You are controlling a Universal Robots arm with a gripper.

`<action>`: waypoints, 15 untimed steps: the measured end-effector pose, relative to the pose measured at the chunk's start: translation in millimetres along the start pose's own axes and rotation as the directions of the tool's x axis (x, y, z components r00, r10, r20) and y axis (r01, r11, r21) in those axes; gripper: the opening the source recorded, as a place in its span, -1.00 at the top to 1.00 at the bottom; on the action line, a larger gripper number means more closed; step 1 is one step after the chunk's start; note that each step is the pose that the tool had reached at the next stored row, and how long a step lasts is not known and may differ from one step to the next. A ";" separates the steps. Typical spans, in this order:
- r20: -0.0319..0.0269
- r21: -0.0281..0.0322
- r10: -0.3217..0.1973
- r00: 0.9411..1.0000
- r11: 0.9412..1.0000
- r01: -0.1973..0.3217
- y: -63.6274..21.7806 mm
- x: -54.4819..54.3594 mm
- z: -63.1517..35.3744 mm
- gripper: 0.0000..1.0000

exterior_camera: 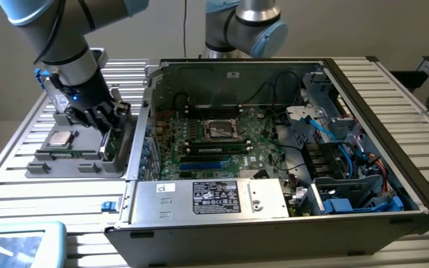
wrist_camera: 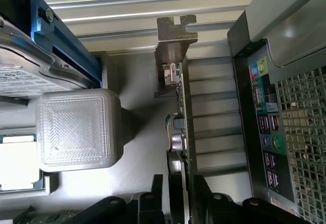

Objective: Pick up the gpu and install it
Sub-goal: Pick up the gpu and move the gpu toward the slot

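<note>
The gpu (exterior_camera: 111, 146) stands on edge in a slot of the grey parts tray (exterior_camera: 73, 168), at the exterior view's left beside the open computer case (exterior_camera: 289, 72). My gripper (exterior_camera: 107, 124) reaches down over it. In the wrist view the card (wrist_camera: 183, 102) runs edge-on from its silver end bracket (wrist_camera: 174, 33) to my gripper (wrist_camera: 178, 186). Black fingers (wrist_camera: 158, 193) stand at both faces, closing but not yet shut on the card. The card still rests in the tray.
The tray also carries a square silver processor (exterior_camera: 60, 138) and a silver drive with a white label (wrist_camera: 20, 76). The case's rear port panel (wrist_camera: 267, 132) stands close beside the card. Inside lie the motherboard (exterior_camera: 214, 139), cables and a power supply (exterior_camera: 207, 198).
</note>
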State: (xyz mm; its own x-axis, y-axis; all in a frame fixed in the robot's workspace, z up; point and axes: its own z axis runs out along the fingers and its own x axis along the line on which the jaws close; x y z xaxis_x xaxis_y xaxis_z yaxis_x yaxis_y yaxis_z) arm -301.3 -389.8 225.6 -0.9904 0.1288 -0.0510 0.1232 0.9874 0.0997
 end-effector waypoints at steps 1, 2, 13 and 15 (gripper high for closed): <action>0.000 0.000 0.000 1.000 1.000 0.000 0.0 -0.3 0.0 0.29; 0.000 0.000 0.000 1.000 1.000 0.000 0.0 -0.4 0.0 0.41; 0.000 0.000 0.000 1.000 1.000 0.000 1.4 -0.7 -15.0 0.45; 0.000 0.000 0.000 1.000 1.000 0.000 2.3 -1.0 -24.1 0.45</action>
State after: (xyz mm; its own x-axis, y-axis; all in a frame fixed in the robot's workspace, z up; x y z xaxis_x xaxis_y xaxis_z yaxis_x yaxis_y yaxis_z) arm -301.6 -389.9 249.8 -0.9904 0.1286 -0.0507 0.1232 0.9874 0.0994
